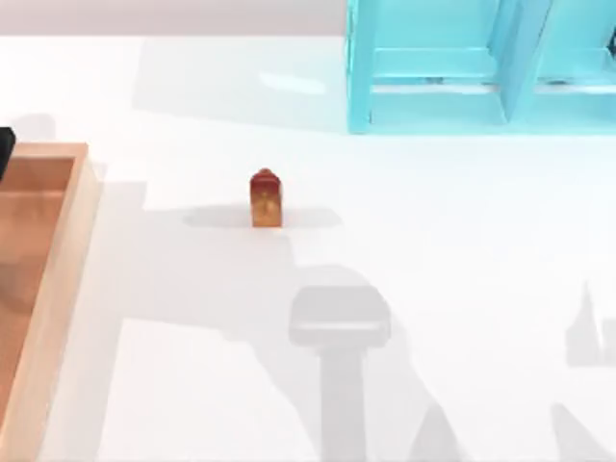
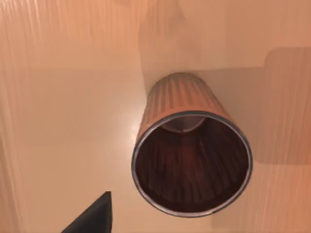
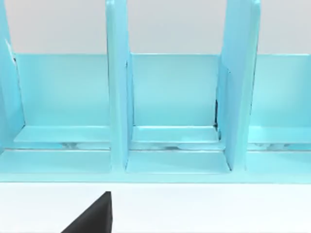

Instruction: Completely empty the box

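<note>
Ribbed orange-brown metal-rimmed cup (image 2: pixel 190 160) close below, upright on the wooden box (image 1: pixel 58 250) floor — descend centred, straddle rim; finger state of left gripper unclear.

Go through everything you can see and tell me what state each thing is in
box: open-topped, holding a cup
cup: empty, open mouth facing the left wrist camera
small red-and-yellow carton: upright on the table, outside the box
turquoise shelf cabinet: compartments open

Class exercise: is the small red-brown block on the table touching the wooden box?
Apart. The top view shows the block standing alone mid-table, with a wide strip of bare white table separating it from the box.
</note>
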You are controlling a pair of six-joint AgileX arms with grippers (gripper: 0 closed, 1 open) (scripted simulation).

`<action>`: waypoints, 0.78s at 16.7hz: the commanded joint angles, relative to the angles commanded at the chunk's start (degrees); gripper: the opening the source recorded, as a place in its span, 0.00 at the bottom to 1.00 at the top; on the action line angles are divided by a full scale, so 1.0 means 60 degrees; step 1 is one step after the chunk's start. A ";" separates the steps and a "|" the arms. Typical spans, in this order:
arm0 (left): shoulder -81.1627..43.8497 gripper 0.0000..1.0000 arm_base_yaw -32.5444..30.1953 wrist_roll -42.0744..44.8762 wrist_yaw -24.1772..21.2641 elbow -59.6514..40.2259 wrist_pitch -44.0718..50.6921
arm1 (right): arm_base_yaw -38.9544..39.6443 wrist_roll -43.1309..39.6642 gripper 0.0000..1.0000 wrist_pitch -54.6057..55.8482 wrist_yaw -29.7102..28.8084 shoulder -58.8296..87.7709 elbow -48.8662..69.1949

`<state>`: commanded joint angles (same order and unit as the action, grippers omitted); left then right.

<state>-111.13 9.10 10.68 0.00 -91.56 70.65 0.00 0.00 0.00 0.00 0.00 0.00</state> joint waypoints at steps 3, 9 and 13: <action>-0.0231 1.00 0.0087 0.0076 0.0006 0.0961 -0.1222 | 0.0000 0.0000 1.00 0.0000 0.0000 0.0000 0.0000; -0.0285 1.00 -0.0135 -0.0135 -0.0004 0.2058 -0.2359 | 0.0000 0.0000 1.00 0.0000 0.0000 0.0000 0.0000; -0.0285 0.92 -0.0135 -0.0135 -0.0004 0.2058 -0.2359 | 0.0000 0.0000 1.00 0.0000 0.0000 0.0000 0.0000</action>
<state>-112.84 8.29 9.87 -0.03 -79.21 56.50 0.00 0.00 0.00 0.00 0.00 0.00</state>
